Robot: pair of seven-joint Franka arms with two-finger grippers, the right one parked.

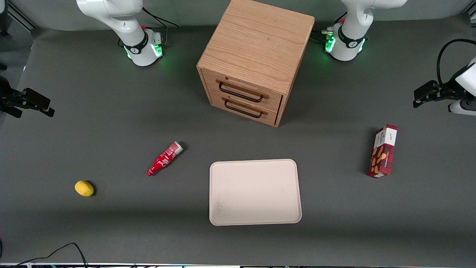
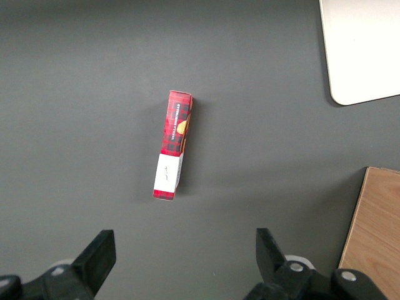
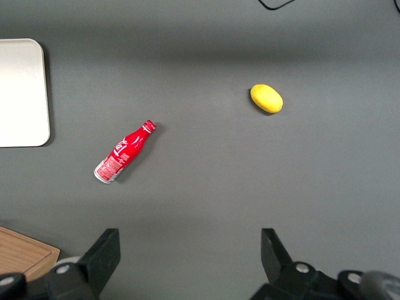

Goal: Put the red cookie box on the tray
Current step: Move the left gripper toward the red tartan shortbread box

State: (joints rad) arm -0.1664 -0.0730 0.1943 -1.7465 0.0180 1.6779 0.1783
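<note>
The box (image 1: 383,151) lies on the dark table (image 1: 111,230) toward the working arm's end, well apart from the tray (image 1: 255,192). It rests on a narrow side, its white end pointing away from the front camera and its plaid end with the cookie pictures pointing toward it. From the wrist camera the box (image 2: 173,144) looks long and slim, with bare mat all around it and nothing touching it.

The gripper (image 1: 427,95) hangs in the air above the table edge at the working arm's end, farther from the front camera than the box and not touching anything. Its two fingers (image 2: 100,253) stand wide apart with nothing between them; in the wrist view the box sits out ahead of the gap, clear of both tips.

The tray lies flat near the middle of the table, nothing on it, with one rounded corner (image 2: 359,50) showing to the wrist camera. The cabinet (image 1: 254,59) stands farther from the front camera than the tray, both drawers closed, their dark handles facing the tray.

Toward the parked arm's end a small red bottle (image 1: 164,158) lies on its side, near the tray but apart from it, and a lemon (image 1: 84,188) sits farther out that way
</note>
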